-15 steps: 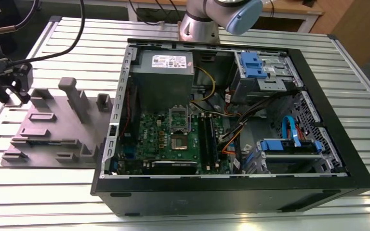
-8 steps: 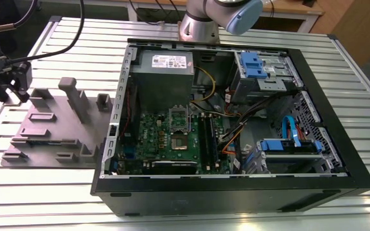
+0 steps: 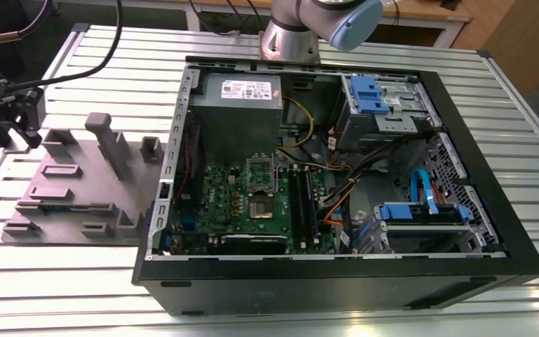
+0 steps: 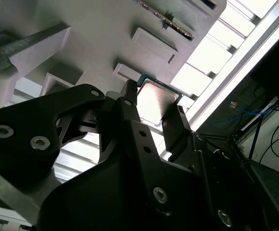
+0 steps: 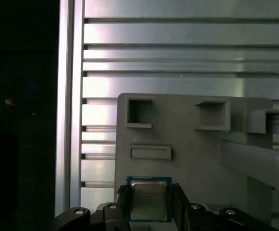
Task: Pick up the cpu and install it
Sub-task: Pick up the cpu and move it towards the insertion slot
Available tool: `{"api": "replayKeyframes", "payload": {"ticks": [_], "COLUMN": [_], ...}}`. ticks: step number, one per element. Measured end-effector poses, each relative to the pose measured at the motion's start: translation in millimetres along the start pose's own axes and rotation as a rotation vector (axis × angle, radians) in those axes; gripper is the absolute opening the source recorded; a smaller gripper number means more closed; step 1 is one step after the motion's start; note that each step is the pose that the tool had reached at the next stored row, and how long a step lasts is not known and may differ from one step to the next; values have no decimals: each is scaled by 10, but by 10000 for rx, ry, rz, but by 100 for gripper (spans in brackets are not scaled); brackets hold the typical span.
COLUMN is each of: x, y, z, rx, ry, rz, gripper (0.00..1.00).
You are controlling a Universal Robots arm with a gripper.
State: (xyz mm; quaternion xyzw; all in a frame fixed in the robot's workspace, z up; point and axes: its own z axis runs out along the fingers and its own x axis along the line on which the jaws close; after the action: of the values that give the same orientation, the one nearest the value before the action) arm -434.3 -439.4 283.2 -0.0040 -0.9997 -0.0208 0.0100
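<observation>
The pincer [image 5: 149, 193] is clenched on the cpu [image 5: 149, 206], with a finger against each side edge and the silvery top showing in both wrist views. Directly behind the chip is the grey slotted holder [image 5: 197, 154] on the ribbed metal tabletop [image 5: 178, 57], at the exterior view's left beside the open computer case [image 3: 344, 281].

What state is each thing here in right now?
cpu: gripped at two opposite sides, over the grey holder.
end effector: shut on the cpu.
computer case: open, with its insides exposed.
socket frame: raised upright on the motherboard.
</observation>
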Motion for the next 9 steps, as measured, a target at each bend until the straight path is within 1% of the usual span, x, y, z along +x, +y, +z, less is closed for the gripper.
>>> {"api": "replayKeyframes", "payload": {"ticks": [2,9], "x": [0,1], "y": [1,1], "z": [-16,-30], "rx": [0,0], "ry": [0,1], "rz": [0,1], "gripper": [45,45]}}
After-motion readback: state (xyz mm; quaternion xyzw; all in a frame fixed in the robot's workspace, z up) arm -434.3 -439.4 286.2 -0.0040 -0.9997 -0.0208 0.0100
